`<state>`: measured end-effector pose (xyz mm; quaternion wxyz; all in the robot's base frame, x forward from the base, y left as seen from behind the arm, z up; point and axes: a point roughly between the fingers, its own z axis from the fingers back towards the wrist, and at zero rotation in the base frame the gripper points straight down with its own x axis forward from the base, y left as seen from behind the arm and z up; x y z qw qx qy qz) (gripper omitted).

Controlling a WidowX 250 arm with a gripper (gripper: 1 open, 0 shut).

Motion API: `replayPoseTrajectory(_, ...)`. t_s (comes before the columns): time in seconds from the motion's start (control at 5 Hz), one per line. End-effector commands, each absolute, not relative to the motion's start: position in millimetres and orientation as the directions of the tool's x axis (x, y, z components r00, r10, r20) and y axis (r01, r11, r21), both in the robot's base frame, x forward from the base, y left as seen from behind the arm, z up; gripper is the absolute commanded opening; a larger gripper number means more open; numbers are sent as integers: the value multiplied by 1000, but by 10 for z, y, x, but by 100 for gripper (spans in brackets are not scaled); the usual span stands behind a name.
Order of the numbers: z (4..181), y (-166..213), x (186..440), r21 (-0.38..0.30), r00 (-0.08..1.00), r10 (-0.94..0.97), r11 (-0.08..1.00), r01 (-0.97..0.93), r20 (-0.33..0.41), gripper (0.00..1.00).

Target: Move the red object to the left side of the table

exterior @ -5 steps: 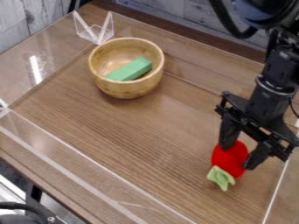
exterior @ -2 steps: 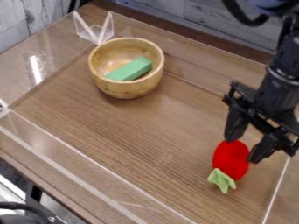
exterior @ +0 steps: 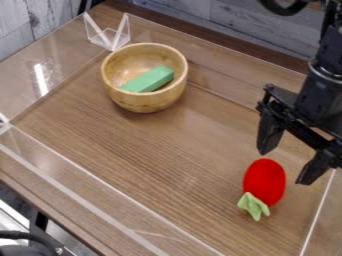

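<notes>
Black robot gripper (exterior: 289, 148) released, fingers apart, nothing held; it hangs at the right side, just beyond the small rounded bright red toy fruit (exterior: 265, 181). Fruit lies on the brown wood-grain tabletop (exterior: 140, 165), near side, right of center in view, light green leafy stub (exterior: 253, 207) toward the camera. Round light wooden bowl (exterior: 124, 98) at upper left, green block (exterior: 147, 80) inside it.

The green block sat in the bowl (exterior: 144, 103); right of that bowl, nearer the front (well apart, mind), lay the toy fruit (exterior: 265, 184) on the table (exterior: 147, 165).
</notes>
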<state>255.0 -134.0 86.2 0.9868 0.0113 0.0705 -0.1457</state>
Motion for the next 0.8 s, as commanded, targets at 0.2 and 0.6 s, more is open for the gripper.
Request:
replayPoseTrajectory(0.2,630,-1406,2567,-14,959,-249,968,250,-138,100)
replayPoseTrajectory(0.6,545,-1479,2556,4,955,-260,965,264,-144,0)
